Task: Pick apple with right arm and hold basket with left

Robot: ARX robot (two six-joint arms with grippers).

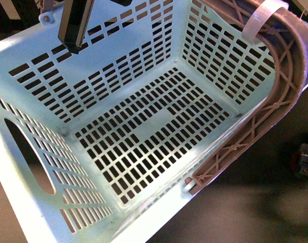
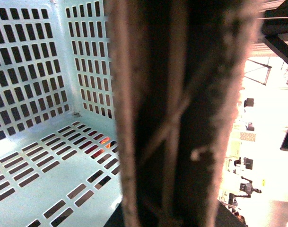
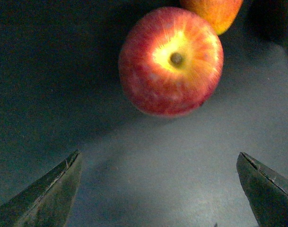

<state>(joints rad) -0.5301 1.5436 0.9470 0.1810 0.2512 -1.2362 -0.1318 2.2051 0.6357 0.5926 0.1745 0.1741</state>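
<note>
**benchguy:** where was the apple in that snapshot? and what were the claws doing?

**op:** the apple sat on a dark surface. its stem end faced my right wrist cam, with a yellow patch around the stem. it was out ahead of the right gripper, clear of both fingertips and not between them. that gripper was spread wide. an orange-yellow fruit sat just behind the apple. it looked like they touched, but i couldn't swear to it.

**benchguy:** and the basket?

**op:** the basket filled my front cam, tilted so i looked down onto its slotted floor. its brownish handle ran along the right-hand side, with the white band up near the top. of the left gripper i only saw one black finger by the far-left wall, with a grey lug at its base. the left wrist cam was mostly that handle, blurred and right up against the lens. so i couldn't tell whether the left gripper was spread or clamped. a reddish glow showed through the floor slots there, and i couldn't make out what it was.
</note>
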